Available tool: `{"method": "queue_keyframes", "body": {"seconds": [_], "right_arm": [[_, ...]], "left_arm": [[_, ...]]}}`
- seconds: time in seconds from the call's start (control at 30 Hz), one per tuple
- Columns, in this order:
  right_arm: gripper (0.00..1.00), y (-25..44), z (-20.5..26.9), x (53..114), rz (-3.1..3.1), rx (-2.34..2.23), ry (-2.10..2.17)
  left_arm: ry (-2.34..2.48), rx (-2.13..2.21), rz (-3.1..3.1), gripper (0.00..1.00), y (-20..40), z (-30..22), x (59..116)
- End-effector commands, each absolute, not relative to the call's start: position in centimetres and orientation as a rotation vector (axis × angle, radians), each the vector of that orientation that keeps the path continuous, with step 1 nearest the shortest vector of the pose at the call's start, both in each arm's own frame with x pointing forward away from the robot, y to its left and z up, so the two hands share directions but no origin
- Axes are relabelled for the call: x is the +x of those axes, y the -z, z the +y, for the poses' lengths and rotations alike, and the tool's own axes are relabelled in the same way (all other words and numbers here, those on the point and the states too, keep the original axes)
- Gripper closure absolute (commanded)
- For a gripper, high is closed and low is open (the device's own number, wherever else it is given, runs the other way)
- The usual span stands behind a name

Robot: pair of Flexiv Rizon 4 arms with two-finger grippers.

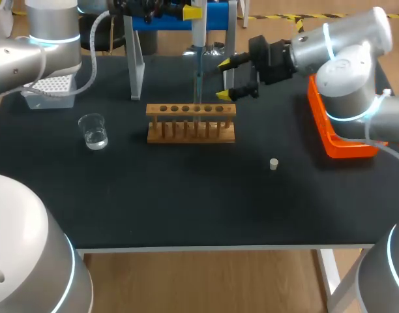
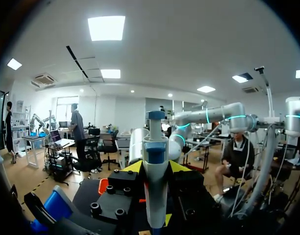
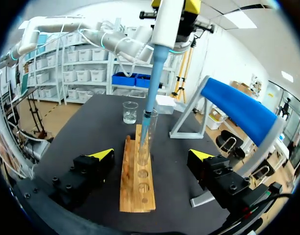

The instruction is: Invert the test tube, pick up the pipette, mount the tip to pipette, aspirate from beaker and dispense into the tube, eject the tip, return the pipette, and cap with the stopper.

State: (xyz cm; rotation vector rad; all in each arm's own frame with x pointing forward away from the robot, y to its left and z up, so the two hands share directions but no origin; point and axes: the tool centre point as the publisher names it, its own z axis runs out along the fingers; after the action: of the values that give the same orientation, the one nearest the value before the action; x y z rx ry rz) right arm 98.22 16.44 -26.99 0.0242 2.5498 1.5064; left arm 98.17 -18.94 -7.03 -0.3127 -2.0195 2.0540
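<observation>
Pipette (image 2: 155, 161) clamped in left gripper (image 2: 156, 167), tip inside the tube (image 3: 145, 147) in the rack (image 3: 135, 188); right gripper (image 3: 151, 154) open near it

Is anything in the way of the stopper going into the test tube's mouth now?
Yes. The pipette, held in the left gripper, has its tip down inside the test tube in the rack, so the mouth is occupied. The stopper lies on the table, apart from the rack.

Head camera looks down; both wrist cameras closely share the pipette (image 2: 155, 186).
</observation>
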Motion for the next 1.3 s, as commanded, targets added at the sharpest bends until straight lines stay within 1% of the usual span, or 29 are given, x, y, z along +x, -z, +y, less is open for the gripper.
{"method": "queue_keyframes", "body": {"seconds": [0.03, 0.5, 0.8, 1.03, 1.07, 1.1, 1.13, 1.17, 1.2, 1.23, 1.27, 1.3], "right_arm": [[0.0, 25.0, 13.7, 96.5, 2.527, 0.041, -1.5], [0.0, 18.0, 9.3, 95.5, 2.424, 0.142, -1.541], [0.0, 12.0, 8.2, 95.0, 2.33, 0.132, -1.643], [0.0, 8.1, 8.2, 94.8, 2.277, 0.099, -1.736], [0.04, 7.6, 8.3, 94.8, 2.271, 0.095, -1.74], [0.32, 7.1, 8.4, 94.9, 2.261, 0.091, -1.756], [0.51, 6.6, 8.5, 95.0, 2.255, 0.084, -1.772], [0.56, 6.1, 8.6, 95.0, 2.251, 0.08, -1.779], [0.66, 5.7, 8.7, 95.1, 2.245, 0.078, -1.784], [0.73, 5.3, 8.9, 95.1, 2.241, 0.072, -1.785], [0.87, 4.9, 9.1, 95.2, 2.238, 0.066, -1.787], [1.0, 4.5, 9.3, 95.3, 2.236, 0.06, -1.786]], "left_arm": [[-2.048, -0.321, -2.015, 1.0, 7.0, -18.9, 98.5], [-2.048, -0.321, -2.015, 1.0, 7.0, -18.9, 98.5], [-2.048, -0.321, -2.015, 1.0, 7.0, -18.9, 98.5], [-2.048, -0.321, -2.015, 1.0, 7.0, -18.9, 98.5], [-2.048, -0.321, -2.015, 1.0, 7.0, -18.9, 98.5], [-2.048, -0.321, -2.015, 1.0, 7.0, -18.9, 98.5], [-2.048, -0.321, -2.015, 1.0, 7.0, -18.9, 98.5], [-2.048, -0.321, -2.015, 1.0, 7.0, -18.9, 98.5], [-2.048, -0.321, -2.015, 1.0, 7.0, -18.9, 98.5], [-2.048, -0.321, -2.015, 1.0, 7.0, -18.9, 98.5], [-2.048, -0.321, -2.015, 1.0, 7.0, -18.9, 98.5], [-2.048, -0.321, -2.015, 1.0, 7.0, -18.9, 98.5]]}}
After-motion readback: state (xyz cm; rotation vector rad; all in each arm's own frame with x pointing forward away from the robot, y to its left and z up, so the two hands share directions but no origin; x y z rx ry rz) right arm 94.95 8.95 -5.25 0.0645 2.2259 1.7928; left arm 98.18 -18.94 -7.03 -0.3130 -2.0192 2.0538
